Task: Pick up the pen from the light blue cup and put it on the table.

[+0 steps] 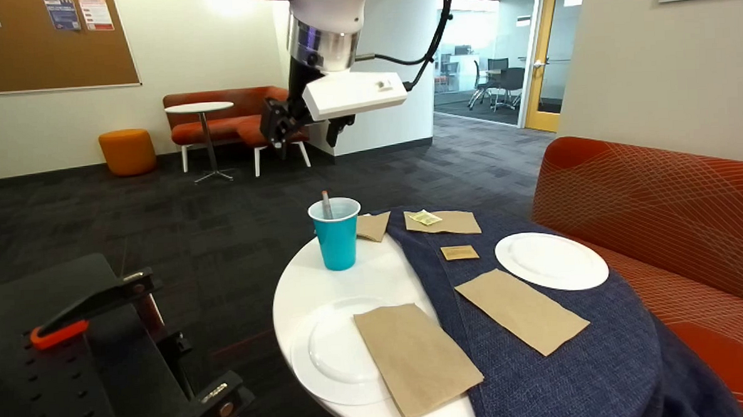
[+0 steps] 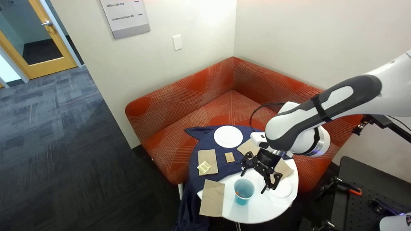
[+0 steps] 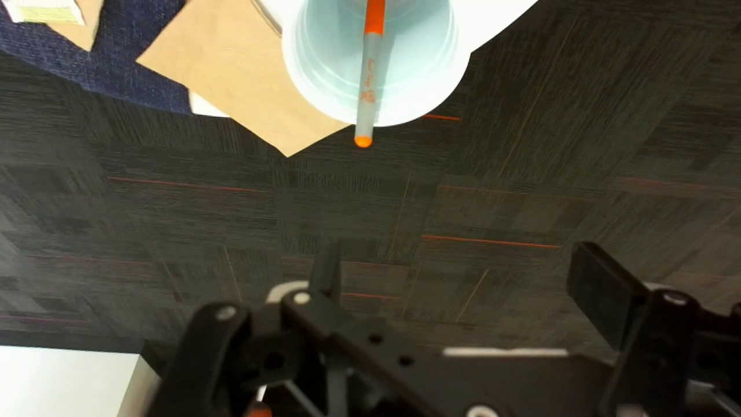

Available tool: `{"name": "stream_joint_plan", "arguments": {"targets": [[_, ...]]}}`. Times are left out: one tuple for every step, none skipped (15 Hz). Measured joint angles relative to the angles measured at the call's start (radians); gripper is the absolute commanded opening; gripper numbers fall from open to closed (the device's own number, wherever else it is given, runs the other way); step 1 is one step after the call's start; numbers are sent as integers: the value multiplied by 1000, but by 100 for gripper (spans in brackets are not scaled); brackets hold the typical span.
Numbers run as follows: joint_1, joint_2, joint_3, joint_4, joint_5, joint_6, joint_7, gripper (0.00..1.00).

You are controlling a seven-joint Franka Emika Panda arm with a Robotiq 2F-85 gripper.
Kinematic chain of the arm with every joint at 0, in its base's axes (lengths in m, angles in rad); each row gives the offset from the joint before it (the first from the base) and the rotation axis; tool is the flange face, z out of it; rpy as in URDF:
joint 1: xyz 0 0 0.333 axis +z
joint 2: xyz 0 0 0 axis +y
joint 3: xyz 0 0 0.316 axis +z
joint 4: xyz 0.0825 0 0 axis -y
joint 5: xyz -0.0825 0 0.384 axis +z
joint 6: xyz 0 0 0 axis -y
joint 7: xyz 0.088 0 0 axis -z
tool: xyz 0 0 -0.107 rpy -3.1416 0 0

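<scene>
One orange-and-grey pen (image 3: pixel 370 75) leans in the light blue tumbler (image 1: pixel 338 242), top poking above the rim, likely light, stiff and slick, so best pinched at that exposed grey end by the gripper (image 3: pixel 456 269), empty, jaws spread apart.

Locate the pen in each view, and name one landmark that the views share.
In an exterior view: the pen is just left of the middle, sticking up out of the light blue cup.
In an exterior view: low, right of centre, a small orange spot of the pen.
Wrist view: the pen is at the top, midway across.
Shared landmark: the light blue cup.
</scene>
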State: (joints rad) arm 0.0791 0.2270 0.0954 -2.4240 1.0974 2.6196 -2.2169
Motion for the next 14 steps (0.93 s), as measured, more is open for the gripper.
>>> {"name": "stream_joint_plan", "arguments": {"targets": [[2,19,1,10,1,2,0,100],[3,32,1,18,1,3,0,100],[3,41,1,24,1,3,0,100],[3,45,1,27,1,3,0,100],[4,45,1,29,1,3,0,100],[4,45,1,30,1,3,0,100],[3,46,1,30,0,3,1,100],[2,46,1,29,0,3,1,100],[1,48,1,30,0,2,1,100],[-2,50,1,31,0,2,1,100],[-5,55,1,33,0,1,1,87],[-7,63,1,38,-1,1,1,83],[-8,73,1,45,-2,1,1,73],[-9,85,1,53,-5,1,1,70]]}}
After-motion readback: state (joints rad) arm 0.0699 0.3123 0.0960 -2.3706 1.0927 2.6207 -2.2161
